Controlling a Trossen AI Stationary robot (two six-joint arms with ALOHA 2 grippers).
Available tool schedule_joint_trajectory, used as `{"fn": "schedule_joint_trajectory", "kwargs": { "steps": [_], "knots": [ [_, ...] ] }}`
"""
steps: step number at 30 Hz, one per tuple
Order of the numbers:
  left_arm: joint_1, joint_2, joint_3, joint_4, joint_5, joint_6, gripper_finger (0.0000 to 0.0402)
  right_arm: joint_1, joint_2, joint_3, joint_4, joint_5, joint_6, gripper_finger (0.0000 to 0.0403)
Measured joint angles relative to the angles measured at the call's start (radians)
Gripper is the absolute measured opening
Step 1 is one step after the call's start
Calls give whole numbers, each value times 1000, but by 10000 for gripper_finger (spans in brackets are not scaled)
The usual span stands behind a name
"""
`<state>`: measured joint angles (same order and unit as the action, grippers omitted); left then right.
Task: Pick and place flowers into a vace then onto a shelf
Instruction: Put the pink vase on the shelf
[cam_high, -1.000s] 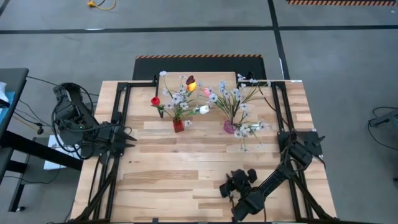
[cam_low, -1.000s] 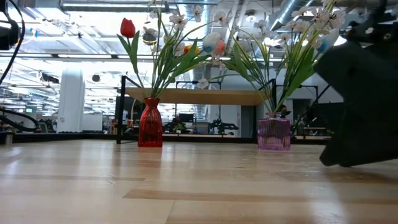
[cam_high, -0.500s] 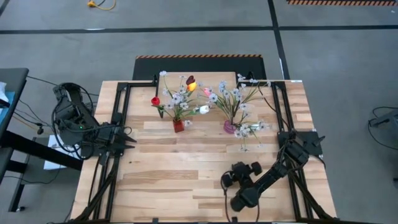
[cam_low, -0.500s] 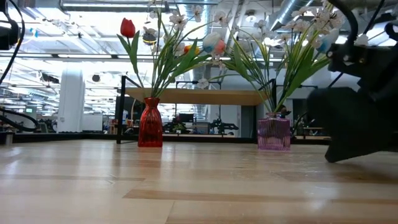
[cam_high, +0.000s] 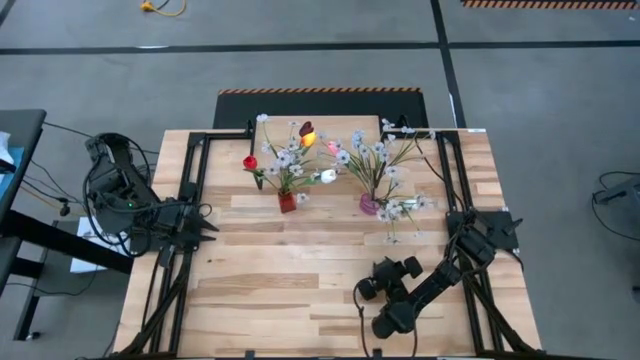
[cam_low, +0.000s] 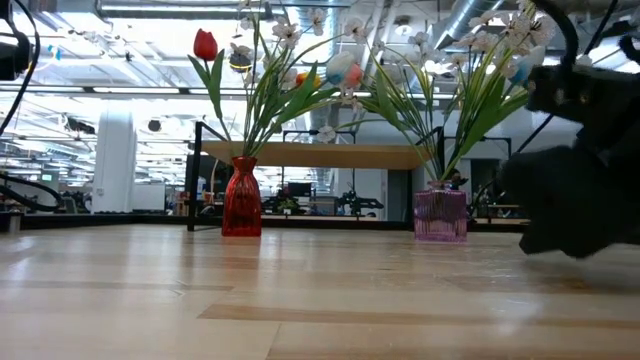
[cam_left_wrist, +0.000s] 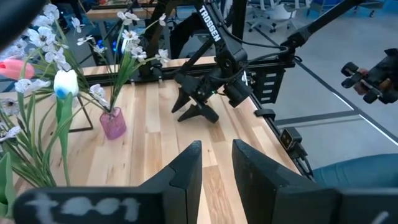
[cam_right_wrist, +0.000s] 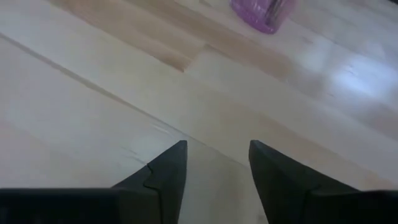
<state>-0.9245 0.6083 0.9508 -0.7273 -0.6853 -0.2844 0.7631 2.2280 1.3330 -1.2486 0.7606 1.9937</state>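
The flowers (cam_high: 300, 155) stand upright in two small vases in the upper middle of the high view: a red vase (cam_high: 287, 202) with red, orange and white tulips and white sprays, and a pink glass vase (cam_high: 370, 204) with white blossom sprays. A white spray (cam_high: 400, 212) leans out to the right from the pink vase. The light-wood shelf (cam_low: 310, 154) on thin dark legs stands behind both vases.

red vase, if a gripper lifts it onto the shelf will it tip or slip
The red vase looks narrow-based, with tall flowers leaning out, so it is probably top-heavy and apt to tip. Its ribbed surface looks glossy, perhaps slippery. It seems light for its size.
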Motion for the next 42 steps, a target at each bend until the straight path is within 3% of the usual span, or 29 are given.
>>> {"fn": "schedule_joint_trajectory", "kwargs": {
  "steps": [5,10,15,19,23,26,31,33,38,42],
  "knots": [
    [0,0,0,0,0,0,80,3,0,101,-43,110,-91,176],
    [0,0,0,0,0,0,80,16,-43,243,-74,180,-449,170],
    [0,0,0,7,-1,0,80,14,-226,301,-27,214,-786,156],
    [0,0,0,7,-1,0,80,15,-426,303,84,173,-1108,142],
    [0,0,0,7,-1,0,80,37,-631,304,159,26,-1311,122],
    [0,0,0,8,-2,0,80,84,-769,304,148,-54,-1340,107],
    [0,0,0,8,-20,0,80,198,-970,304,53,-58,-1282,91],
    [0,0,0,9,-43,0,80,237,-1039,304,10,-34,-1222,88],
    [0,0,0,15,-103,11,80,298,-1158,304,-97,146,-1138,86],
    [0,0,0,27,-131,30,80,306,-1229,286,-137,130,-1048,86]
  ]
}}
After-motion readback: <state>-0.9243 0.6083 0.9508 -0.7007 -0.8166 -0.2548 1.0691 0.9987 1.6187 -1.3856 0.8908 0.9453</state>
